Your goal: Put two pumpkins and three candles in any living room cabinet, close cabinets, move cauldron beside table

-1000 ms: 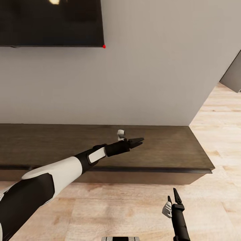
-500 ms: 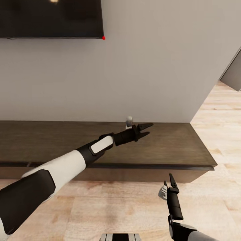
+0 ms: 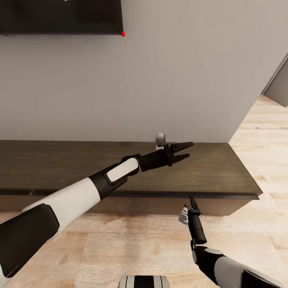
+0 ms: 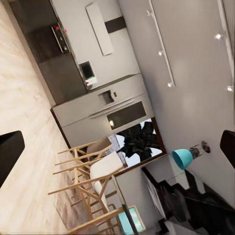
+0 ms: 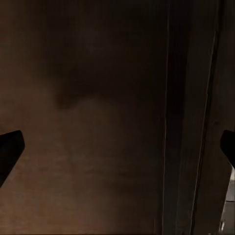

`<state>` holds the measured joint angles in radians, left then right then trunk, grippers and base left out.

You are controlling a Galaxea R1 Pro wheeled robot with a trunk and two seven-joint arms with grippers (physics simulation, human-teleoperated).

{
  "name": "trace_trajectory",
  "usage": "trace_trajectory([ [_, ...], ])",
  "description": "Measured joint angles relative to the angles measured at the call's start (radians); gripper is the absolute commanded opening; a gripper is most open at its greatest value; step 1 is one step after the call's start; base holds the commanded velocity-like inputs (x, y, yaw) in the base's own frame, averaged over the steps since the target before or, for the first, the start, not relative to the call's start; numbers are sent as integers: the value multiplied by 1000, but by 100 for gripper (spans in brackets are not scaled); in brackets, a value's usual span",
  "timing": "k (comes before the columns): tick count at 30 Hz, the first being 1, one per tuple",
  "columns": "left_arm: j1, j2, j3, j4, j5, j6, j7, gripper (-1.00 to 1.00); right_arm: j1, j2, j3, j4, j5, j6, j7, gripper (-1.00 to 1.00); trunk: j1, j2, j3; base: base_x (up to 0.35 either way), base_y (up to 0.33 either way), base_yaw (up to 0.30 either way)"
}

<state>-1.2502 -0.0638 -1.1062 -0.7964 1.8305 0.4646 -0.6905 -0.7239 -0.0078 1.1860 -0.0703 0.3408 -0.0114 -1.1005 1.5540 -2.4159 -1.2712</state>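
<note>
Since a second ago, the left gripper point(image 3: 181, 151) has risen and reached farther out over the cabinet point(image 3: 208, 172), while the right gripper point(image 3: 193, 202) has come up from the floor to the cabinet's front edge. Both are empty: the left one's jaws stand apart, as the fingertips at opposite edges of its wrist view confirm, and the right one's fingertips likewise sit wide apart in its wrist view, close to dark wood with a thin seam.

The cabinet runs along the wall under the TV point(image 3: 60, 16), its front panels apparently shut. No pumpkin, candle or cauldron is in sight.

The panels look stiff, flat and handleless, so they will likely need a fingertip hooked at the dark gap under the top or at a panel edge, then a steady pull.
</note>
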Motion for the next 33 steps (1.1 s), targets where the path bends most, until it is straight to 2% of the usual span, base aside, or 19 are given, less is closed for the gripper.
trace_trajectory([
  [6, 1, 1, 0, -3, 0, 8, 0, 100, -3, 20, -3, -3, 0, 1, 30, 100, 23, -42, -19, 0, 0, 0],
  [8, 2, 1, -1, -4, -3, 8, 0, 100, -3, 32, -8, -3, -3, 5, 19, 100, 31, -56, -25, 0, 0, 0],
  [12, 2, 0, -2, -4, -6, 8, 1, 100, -4, 33, -3, -3, -4, 5, -18, 100, 46, -84, -37, 0, 0, 0],
  [20, 3, 0, -3, -4, -8, 5, 2, 100, -4, 29, 7, -4, 3, -6, -101, 100, 49, -86, -68, 0, 0, 0],
  [24, 5, 2, -4, -9, -8, -2, -2, 100, -4, 27, 12, -4, 3, -6, -101, 100, 49, -86, -68, 0, 0, 0],
  [28, 6, 16, -4, -32, -8, -8, -3, 100, -4, 27, 12, -4, 3, -6, -101, 100, 49, -86, -68, 0, 0, 0],
  [29, 7, 30, -4, -50, -8, -9, -4, 100, -4, 27, 12, -4, 3, -6, -101, 100, 49, -86, -68, 0, 0, 0],
  [33, 8, 35, -4, -60, -8, -9, -4, 100, -4, 27, 12, -4, 3, -6, -101, 100, 49, -86, -68, 0, 0, 0],
])
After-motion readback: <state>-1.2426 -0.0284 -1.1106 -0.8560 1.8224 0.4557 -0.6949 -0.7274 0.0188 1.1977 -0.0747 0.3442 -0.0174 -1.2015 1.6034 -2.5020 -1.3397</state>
